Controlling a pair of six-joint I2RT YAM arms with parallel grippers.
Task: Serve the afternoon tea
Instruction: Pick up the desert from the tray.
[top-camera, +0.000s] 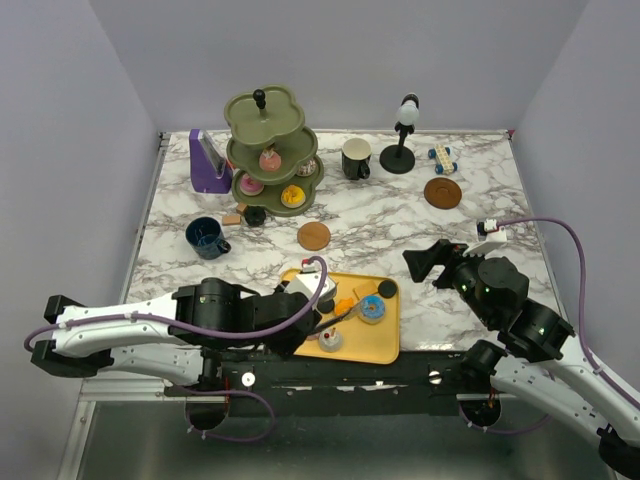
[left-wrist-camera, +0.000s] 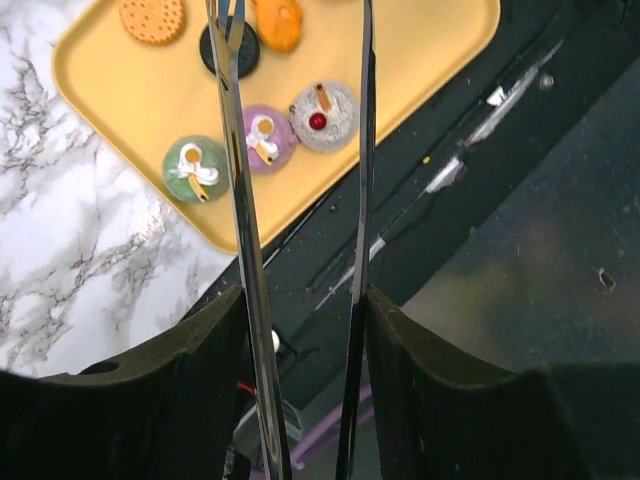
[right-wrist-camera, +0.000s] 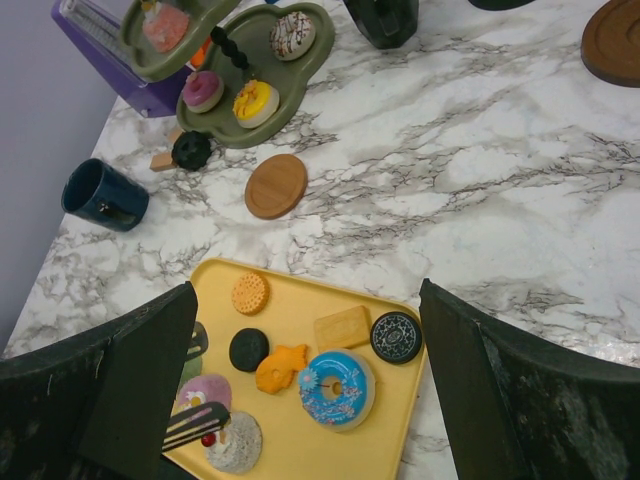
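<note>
My left gripper (left-wrist-camera: 300, 310) holds a pair of metal tongs (left-wrist-camera: 245, 230). The blades stand apart over the yellow tray (left-wrist-camera: 130, 100) and I see nothing between them. Under them lie a green cupcake (left-wrist-camera: 195, 168), a purple cupcake (left-wrist-camera: 265, 140) and a grey cupcake (left-wrist-camera: 323, 115). My right gripper (top-camera: 430, 262) is open and empty above the table, right of the tray. A blue doughnut (right-wrist-camera: 337, 388), biscuits and an orange fish (right-wrist-camera: 278, 368) also lie in the tray. The olive-green stand (top-camera: 270, 150) holds several treats at the back left.
The dark-blue mug (top-camera: 205, 237) is left of a brown coaster (top-camera: 313, 236). The black mug (top-camera: 355, 158) and a second coaster (top-camera: 442, 192) are at the back. A purple holder (top-camera: 208, 163) is to their left and a black stand with a white ball (top-camera: 402, 135) is between them.
</note>
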